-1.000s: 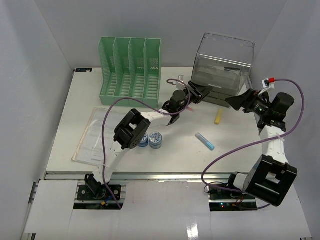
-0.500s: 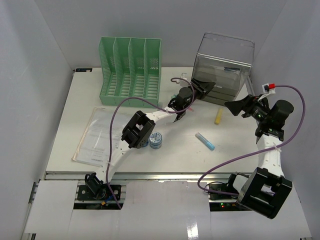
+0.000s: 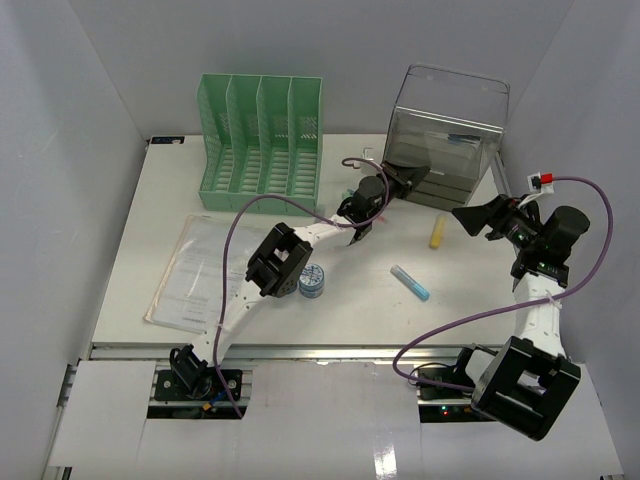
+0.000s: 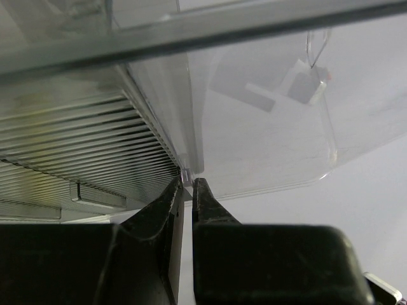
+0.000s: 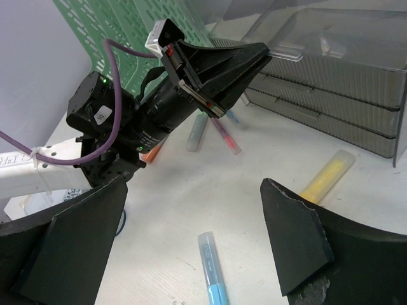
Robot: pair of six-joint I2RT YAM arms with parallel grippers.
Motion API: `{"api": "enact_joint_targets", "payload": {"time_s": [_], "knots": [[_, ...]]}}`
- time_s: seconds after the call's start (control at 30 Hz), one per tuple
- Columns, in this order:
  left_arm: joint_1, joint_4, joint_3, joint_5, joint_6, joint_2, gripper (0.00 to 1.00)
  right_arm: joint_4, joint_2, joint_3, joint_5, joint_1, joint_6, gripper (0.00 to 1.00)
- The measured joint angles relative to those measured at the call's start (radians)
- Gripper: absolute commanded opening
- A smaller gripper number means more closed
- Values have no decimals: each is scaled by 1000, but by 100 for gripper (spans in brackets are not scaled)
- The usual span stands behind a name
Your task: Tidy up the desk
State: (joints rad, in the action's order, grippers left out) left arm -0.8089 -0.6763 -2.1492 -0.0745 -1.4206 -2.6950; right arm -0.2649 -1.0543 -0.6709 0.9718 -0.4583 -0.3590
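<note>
The white desk (image 3: 350, 315) holds a clear grey drawer unit (image 3: 445, 135) at the back right. My left gripper (image 3: 403, 172) reaches to its front. In the left wrist view the left gripper (image 4: 188, 183) is shut on a small clear tab (image 4: 186, 173) at the top drawer's front edge. The right wrist view shows its tips at the drawer's clear lip (image 5: 283, 56). My right gripper (image 3: 480, 218) is open and empty above the desk's right side. In the right wrist view it (image 5: 191, 241) hangs over a blue highlighter (image 5: 213, 270). A yellow highlighter (image 5: 327, 178) lies by the drawers.
A green file organizer (image 3: 262, 140) stands at the back left. Papers (image 3: 195, 270) lie at the left, and a tape roll (image 3: 312, 282) sits by the left arm. A pink (image 5: 226, 135), a grey (image 5: 197, 132) and an orange highlighter (image 5: 151, 152) lie under the left wrist.
</note>
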Motion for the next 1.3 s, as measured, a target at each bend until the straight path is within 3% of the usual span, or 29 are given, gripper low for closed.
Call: {"api": "enact_joint_targets", "payload": {"time_s": [0.63,1.3], "knots": [[9,-61,188,36,113,116,0,29,-157,-144,-28,-52,23,90],[21,-102,303,99,70,178,0,29,-209,-191,14,-65,58,90]]}}
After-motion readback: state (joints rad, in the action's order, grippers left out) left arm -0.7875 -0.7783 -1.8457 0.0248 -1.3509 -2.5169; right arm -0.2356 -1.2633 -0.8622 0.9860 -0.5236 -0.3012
